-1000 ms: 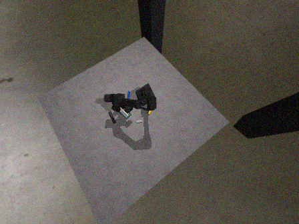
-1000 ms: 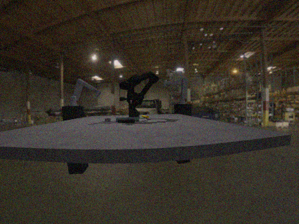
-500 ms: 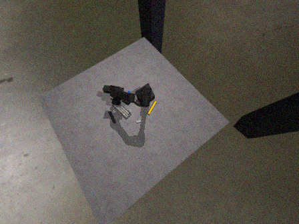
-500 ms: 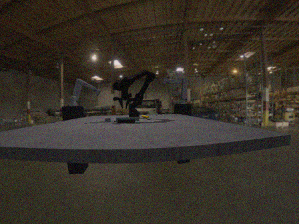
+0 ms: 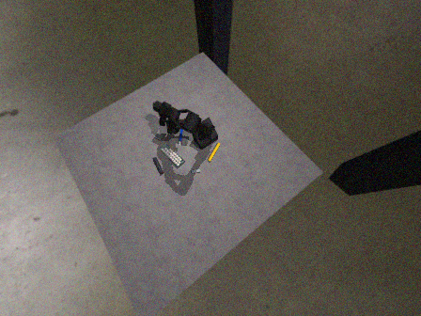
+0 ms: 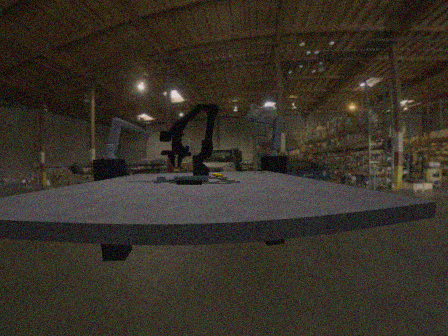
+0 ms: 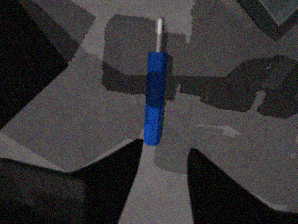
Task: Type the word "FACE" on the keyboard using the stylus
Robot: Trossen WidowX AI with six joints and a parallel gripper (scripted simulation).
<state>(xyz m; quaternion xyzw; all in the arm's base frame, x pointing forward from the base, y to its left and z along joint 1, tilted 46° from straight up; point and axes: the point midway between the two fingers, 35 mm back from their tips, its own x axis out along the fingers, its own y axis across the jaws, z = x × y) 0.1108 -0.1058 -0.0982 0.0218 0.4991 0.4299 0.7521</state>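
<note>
The blue stylus (image 5: 180, 135) (image 7: 156, 117) lies on the desk, its pale tip pointing to the top of the wrist view. My gripper (image 6: 175, 164) (image 7: 165, 149) is partly open and empty above the desk. In the wrist view its fingertips stand apart on either side of the line of the stylus, just short of its blunt blue end. The keyboard (image 5: 173, 156) (image 6: 192, 178) lies close to the stylus in the top view. Only a corner of it shows at the upper right of the wrist view; its letters cannot be read there.
A yellow bar (image 5: 214, 151) (image 6: 217, 175) lies near the arm's base (image 5: 206, 136). A dark bar (image 5: 158, 165) (image 6: 189, 182) lies beside the keyboard on the side away from the base. A small pale block (image 5: 196, 171) lies between the keyboard and the yellow bar.
</note>
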